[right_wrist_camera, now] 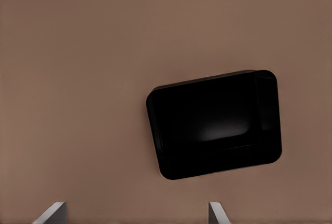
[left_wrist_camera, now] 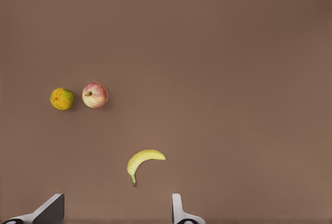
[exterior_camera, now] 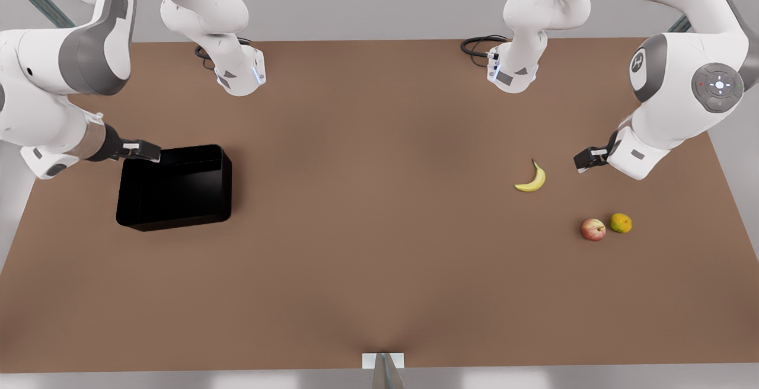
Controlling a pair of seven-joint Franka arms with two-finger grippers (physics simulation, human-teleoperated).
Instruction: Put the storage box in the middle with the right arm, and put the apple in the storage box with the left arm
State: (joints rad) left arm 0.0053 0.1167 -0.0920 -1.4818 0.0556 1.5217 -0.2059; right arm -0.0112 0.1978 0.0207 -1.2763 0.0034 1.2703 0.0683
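The storage box (exterior_camera: 175, 187), a glossy black tub, lies on the brown table at the front view's left and is seen from above in the right wrist view (right_wrist_camera: 215, 130). My right gripper (exterior_camera: 142, 150) hovers open above its far left corner, fingers (right_wrist_camera: 52, 212) spread wide. The red-pink apple (exterior_camera: 593, 229) rests at the front view's right, touching nothing, and appears in the left wrist view (left_wrist_camera: 95, 95). My left gripper (exterior_camera: 587, 159) hangs open above the table behind the apple, with both fingertips (left_wrist_camera: 179, 211) apart and nothing between them.
A yellow-green citrus fruit (exterior_camera: 621, 223) sits right beside the apple. A banana (exterior_camera: 532, 179) lies a little toward the table's middle. The brown table (exterior_camera: 379, 199) is bare between box and fruits. Both arm bases stand at the far edge.
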